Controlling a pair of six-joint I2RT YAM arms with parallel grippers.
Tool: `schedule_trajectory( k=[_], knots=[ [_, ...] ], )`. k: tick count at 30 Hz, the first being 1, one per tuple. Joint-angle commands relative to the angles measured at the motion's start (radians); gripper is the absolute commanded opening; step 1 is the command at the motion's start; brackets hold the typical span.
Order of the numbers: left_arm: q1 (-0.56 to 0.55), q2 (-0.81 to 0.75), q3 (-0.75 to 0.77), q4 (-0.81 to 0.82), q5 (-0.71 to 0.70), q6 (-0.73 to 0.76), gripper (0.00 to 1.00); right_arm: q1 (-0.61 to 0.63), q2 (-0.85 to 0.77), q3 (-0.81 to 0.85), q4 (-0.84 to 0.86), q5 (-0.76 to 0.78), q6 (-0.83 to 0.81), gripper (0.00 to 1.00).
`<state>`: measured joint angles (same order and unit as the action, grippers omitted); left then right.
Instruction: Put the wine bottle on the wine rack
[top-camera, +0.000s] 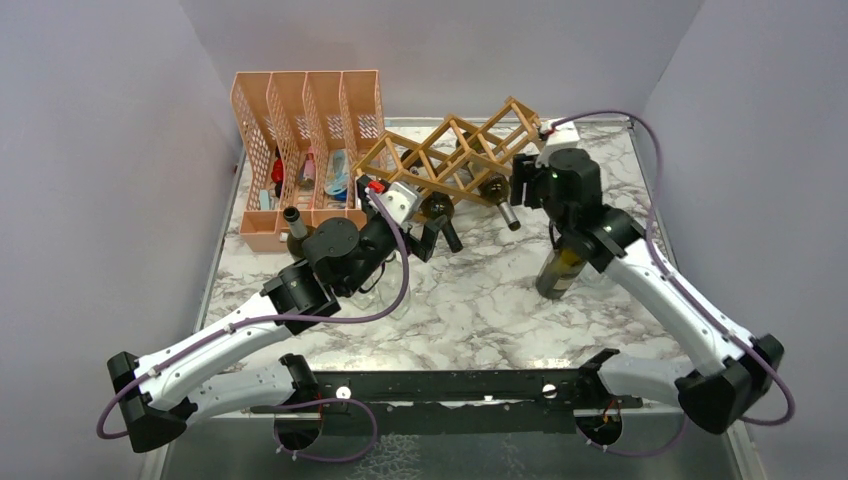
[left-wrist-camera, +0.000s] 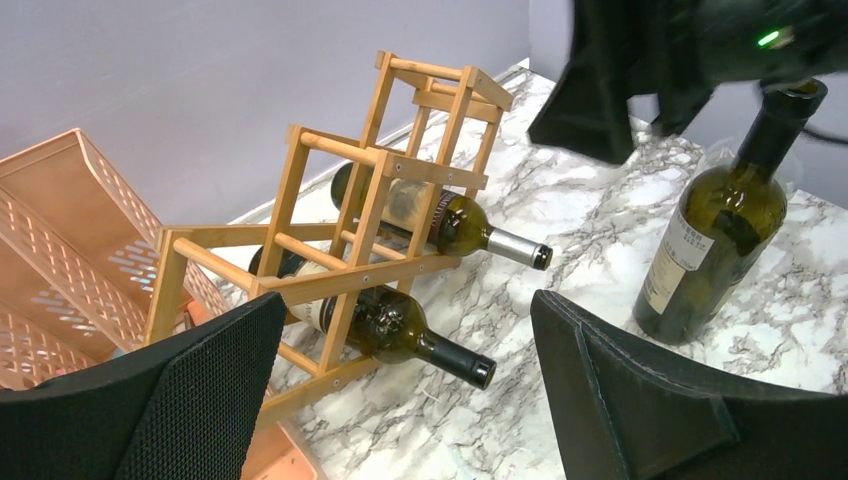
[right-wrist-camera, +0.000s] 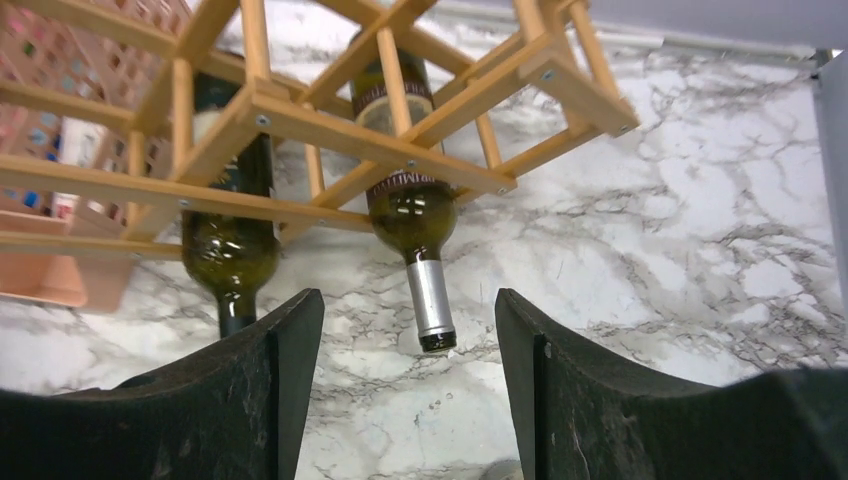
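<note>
Jaws of the left gripper (left-wrist-camera: 410, 320) stand wide apart with nothing between them. Jaws of the right gripper (right-wrist-camera: 408, 300) are likewise parted and hold nothing.

Item under task: one dark green glass wine bottle (top-camera: 557, 272) with a pale label stands upright on the white marble-patterned table (top-camera: 480, 310), right of centre. It is on the near side of the rack and apart from it, beneath the right arm's wrist. Neither gripper touches it.

Light-brown wooden lattice wine rack (top-camera: 450, 150) sits at the far side of the table, running from near-left to far-right. Two other dark green bottles lie in its cells, one to the left (top-camera: 440, 212) and one to the right (top-camera: 497, 195), both with necks pointing toward the near edge.

Left gripper is near the rack's left end, facing it. Right gripper is close to the rack's right end, facing it.

Orange perforated plastic file organiser (top-camera: 300, 150) stands at far left, just beside the rack; contact cannot be confirmed.
</note>
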<state>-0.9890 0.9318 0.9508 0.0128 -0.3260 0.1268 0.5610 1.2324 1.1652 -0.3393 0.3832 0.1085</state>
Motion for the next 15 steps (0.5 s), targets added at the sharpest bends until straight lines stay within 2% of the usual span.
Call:
schedule_trajectory(
  k=[1,8,12,15],
  knots=[
    [-0.002,-0.024,-0.001,0.023,0.034,-0.028,0.99,0.002,-0.126,0.023,-0.093,0.057,0.038,0.67],
    [-0.002,-0.021,0.013,0.029,0.077,-0.042,0.99,0.002,-0.310,-0.010,-0.166,0.228,0.067,0.67],
    [-0.002,-0.018,0.022,0.029,0.099,-0.049,0.99,0.002,-0.334,-0.017,-0.259,0.355,0.127,0.67],
    [-0.002,-0.016,0.027,0.032,0.113,-0.050,0.99,0.002,-0.334,-0.040,-0.315,0.353,0.168,0.67]
  ],
)
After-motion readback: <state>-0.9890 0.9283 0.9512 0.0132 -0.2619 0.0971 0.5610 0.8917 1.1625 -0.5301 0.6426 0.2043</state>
